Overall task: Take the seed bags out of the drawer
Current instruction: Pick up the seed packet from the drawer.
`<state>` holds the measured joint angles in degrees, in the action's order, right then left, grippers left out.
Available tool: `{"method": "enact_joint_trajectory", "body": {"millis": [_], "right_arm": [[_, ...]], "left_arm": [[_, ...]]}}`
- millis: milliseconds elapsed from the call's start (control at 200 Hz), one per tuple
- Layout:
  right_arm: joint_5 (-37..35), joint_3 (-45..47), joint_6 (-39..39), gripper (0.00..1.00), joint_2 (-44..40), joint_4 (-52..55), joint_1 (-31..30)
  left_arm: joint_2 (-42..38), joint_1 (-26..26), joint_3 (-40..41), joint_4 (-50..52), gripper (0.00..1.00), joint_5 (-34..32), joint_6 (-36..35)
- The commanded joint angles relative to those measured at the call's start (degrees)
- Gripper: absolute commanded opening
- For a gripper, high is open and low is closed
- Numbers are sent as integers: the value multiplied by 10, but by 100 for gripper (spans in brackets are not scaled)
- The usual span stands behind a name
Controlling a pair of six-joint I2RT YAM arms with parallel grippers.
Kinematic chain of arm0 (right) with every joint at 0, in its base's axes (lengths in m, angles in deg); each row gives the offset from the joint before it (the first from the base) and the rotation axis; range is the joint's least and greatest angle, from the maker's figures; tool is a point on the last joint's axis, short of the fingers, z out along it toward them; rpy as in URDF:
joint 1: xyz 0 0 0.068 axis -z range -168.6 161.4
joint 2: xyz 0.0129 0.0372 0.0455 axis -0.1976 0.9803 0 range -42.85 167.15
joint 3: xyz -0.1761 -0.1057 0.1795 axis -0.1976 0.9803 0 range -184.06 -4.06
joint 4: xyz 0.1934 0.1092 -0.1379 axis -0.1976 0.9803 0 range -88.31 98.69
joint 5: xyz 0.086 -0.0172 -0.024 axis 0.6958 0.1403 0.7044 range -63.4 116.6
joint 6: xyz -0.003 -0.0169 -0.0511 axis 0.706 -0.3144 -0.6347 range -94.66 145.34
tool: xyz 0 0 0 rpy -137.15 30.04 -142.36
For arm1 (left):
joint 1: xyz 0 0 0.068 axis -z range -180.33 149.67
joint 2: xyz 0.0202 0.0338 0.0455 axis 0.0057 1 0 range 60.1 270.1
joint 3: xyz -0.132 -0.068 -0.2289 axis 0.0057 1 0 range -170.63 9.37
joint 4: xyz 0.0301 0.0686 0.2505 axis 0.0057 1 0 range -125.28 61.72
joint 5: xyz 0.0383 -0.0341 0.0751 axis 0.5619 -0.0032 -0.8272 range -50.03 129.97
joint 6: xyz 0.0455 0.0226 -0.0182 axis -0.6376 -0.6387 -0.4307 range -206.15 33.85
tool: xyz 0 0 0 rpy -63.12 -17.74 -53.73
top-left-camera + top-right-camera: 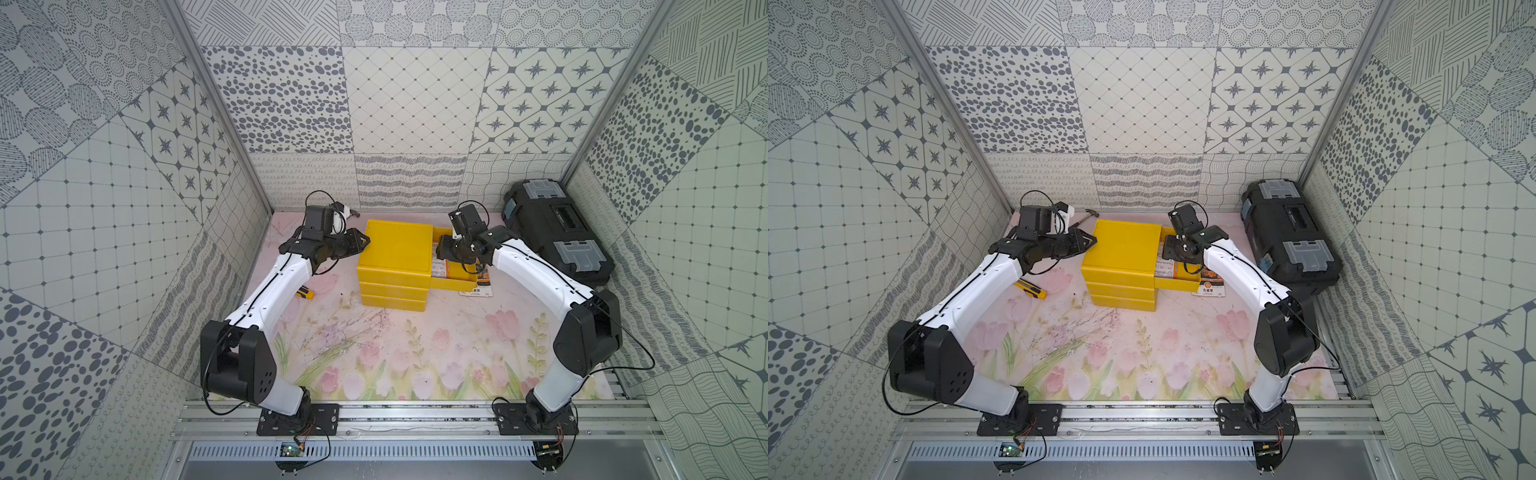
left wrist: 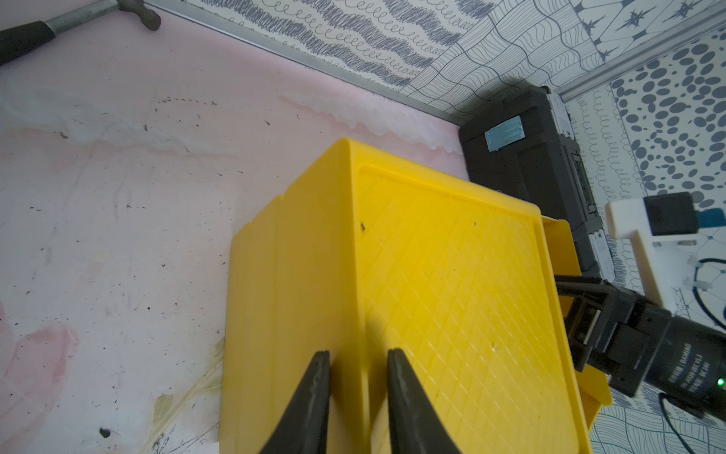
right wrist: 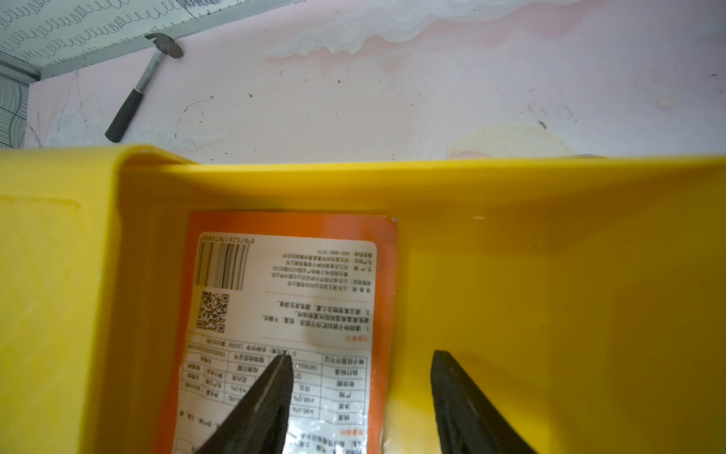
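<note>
hovering my right gripper (image 3: 361, 355), jaws open, over seed bag (image 3: 283, 283) in drawer (image 3: 510, 188) at cabinet (image 1: 395, 249) 3 o'clock; left gripper (image 2: 357, 353) straddles cabinet rim at 9 o'clock, clamping cannot be determined.

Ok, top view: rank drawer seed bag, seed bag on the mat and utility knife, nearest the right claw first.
1. Drawer seed bag, under the right claw.
2. Seed bag on the mat, just outside the drawer.
3. Utility knife, by the left arm.
</note>
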<state>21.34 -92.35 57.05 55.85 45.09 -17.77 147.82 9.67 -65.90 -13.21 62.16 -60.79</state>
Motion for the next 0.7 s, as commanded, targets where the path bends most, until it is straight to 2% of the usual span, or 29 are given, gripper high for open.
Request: {"method": "enact_joint_trajectory", "body": {"millis": [0,180,365,695], "right_arm": [[-11,-16,-9,62,19,-3,-2],[27,-18,2,60,41,-18,-3],[76,-9,26,53,49,-44,0],[155,70,91,27,20,-134,20]], "left_arm": [[16,3,11,122,27,1,-7],[17,2,11,123,27,1,-8],[16,2,10,123,27,1,-8],[16,2,10,123,27,1,-8]]}}
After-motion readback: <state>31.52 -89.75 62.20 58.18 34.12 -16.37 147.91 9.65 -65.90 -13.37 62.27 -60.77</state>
